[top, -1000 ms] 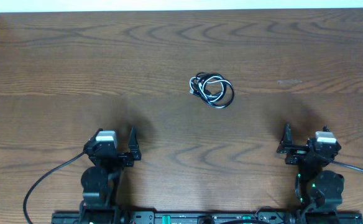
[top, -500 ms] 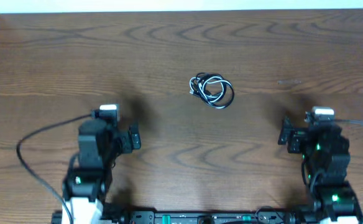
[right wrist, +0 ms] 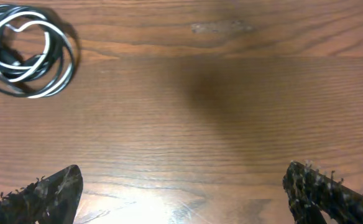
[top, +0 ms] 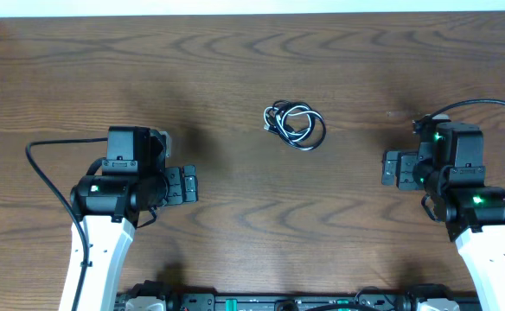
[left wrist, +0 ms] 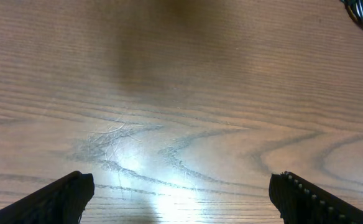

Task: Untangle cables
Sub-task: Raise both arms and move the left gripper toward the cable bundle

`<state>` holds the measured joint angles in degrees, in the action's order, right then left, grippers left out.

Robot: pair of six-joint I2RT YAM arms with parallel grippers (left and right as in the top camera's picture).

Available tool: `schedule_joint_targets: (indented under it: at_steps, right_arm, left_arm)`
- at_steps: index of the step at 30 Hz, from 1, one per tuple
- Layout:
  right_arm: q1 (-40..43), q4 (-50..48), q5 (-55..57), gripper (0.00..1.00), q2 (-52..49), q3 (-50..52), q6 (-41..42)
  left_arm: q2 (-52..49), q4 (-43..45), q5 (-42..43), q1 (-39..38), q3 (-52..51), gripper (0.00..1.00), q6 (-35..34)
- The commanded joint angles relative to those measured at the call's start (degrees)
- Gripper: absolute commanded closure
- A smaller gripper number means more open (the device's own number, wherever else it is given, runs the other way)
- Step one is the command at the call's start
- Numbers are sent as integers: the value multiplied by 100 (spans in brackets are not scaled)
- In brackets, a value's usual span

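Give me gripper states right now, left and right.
Left gripper: open, holding nothing.
Right gripper: open, holding nothing.
The cables lie on the table, apart from both.

My left arm [top: 118, 186] lower left, right arm [top: 460, 173] lower right: black housings [top: 127, 145], white links [top: 97, 255], green LEDs [top: 94, 187], black wires [top: 43, 160]. Left gripper [left wrist: 178, 183] fingers [left wrist: 309, 198] black, toothed; right gripper [right wrist: 183, 171] fingers scuffed.
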<state>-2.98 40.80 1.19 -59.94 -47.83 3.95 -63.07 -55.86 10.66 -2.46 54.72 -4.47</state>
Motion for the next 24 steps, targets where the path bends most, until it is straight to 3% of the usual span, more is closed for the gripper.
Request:
schedule_joint_targets:
  at_steps: [1,8,16,24]
  right_arm:
    - [-44,7,-306,1,9,-125,81]
    - [-44,-179,-627,1,9,-125,74]
    - [-44,-157,-629,1,4,-125,76]
    - [-44,-138,-629,1,4,-125,76]
  left_arm:
    - [-17,-9,74,2,96,4,-59]
    - [-17,776,951,2,107,4,-142]
    - [-415,966,415,-258,1005,5,-332]
    - [-2011,1281,170,-1036,2371,5,-293]
